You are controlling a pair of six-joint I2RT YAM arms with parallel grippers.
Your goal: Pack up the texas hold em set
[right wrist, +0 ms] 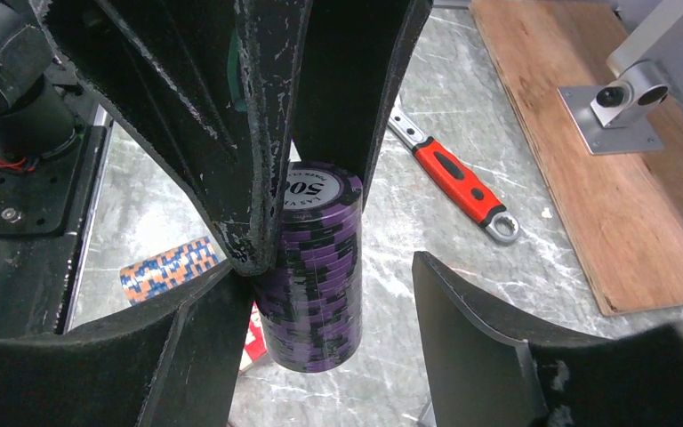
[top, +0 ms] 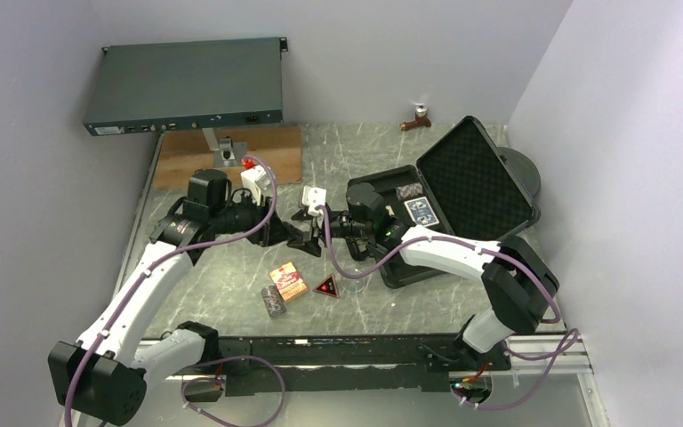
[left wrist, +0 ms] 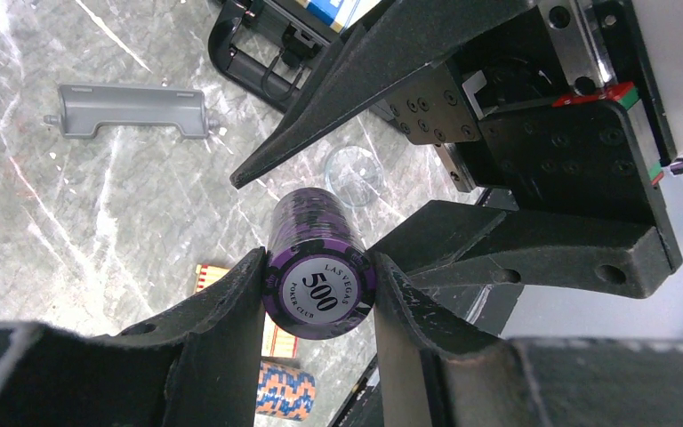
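Observation:
A purple-and-black chip stack marked 500 is held above the table, with my left gripper shut on its upper end. My right gripper stands open around the same stack. Its left finger lies against the chips and its right finger is well apart. The two grippers meet at mid-table. The black case lies open at the right, with a blue card box in it. On the table lie a red-orange card box, an orange-blue chip stack, a red triangle and a clear disc.
A red-handled wrench lies beside a wooden board that carries a metal post mount. A grey plastic piece lies flat on the marble table. A dark rack box sits at the back left and a dark round spool behind the case.

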